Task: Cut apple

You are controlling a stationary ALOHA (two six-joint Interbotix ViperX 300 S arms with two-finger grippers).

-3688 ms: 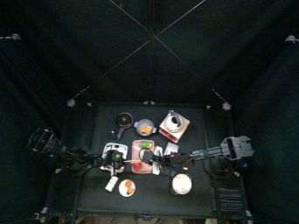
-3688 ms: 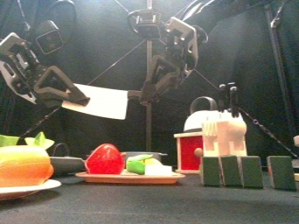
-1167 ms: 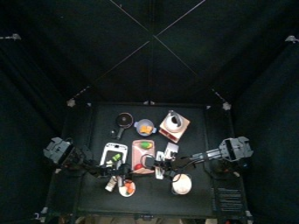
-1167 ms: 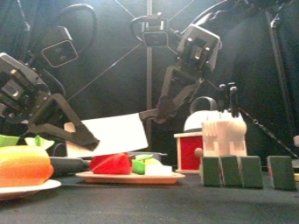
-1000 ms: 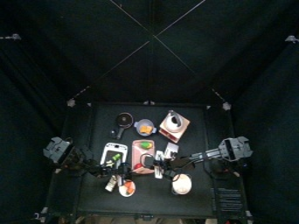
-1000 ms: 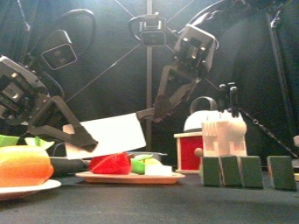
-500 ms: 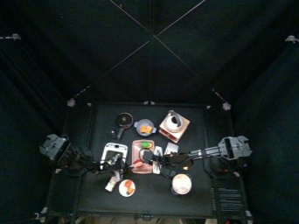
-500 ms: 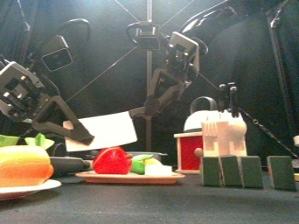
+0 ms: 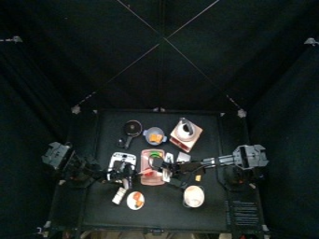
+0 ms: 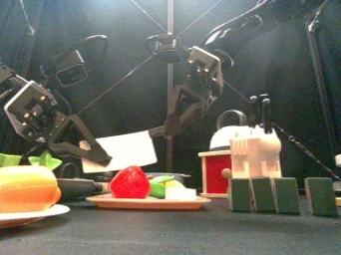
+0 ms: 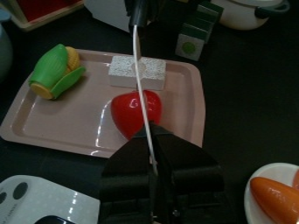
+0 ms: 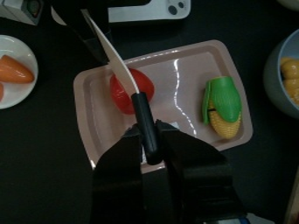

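**Entry: cutting station, apple stage.**

- **Tray** (image 11: 70,122): pink, and lay near the middle of the table.
- **Apple** (image 11: 126,118): red, and sat on the tray about midway between its long edges. It looked whole. No cut face or separate half showed in either wrist view or in the front view.
- **Corn** (image 11: 59,70): lay on the same tray, toward one short edge and apart from the apple.
- **White block** (image 11: 126,68): rested by the tray's far long edge, near the apple but not touching it.
- **Cleaver** (image 10: 127,149): broad pale blade, held level over the tray with its edge downward. It ran straight across the apple's crown. The pictures did not settle whether the edge touched the skin.
- **Right gripper** (image 12: 146,131): clenched on the black handle (image 12: 140,114).
- **Left gripper** (image 11: 158,153): appeared to be pinching the blade's other end, so both arms steadied the one tool.
- **Knife block** (image 10: 253,149): stood toward the table's right edge, unused.

**Progress:** judged early. The blade was picked up and lined up over the fruit, but the cut itself was not yet made. The downward press through the apple remained.
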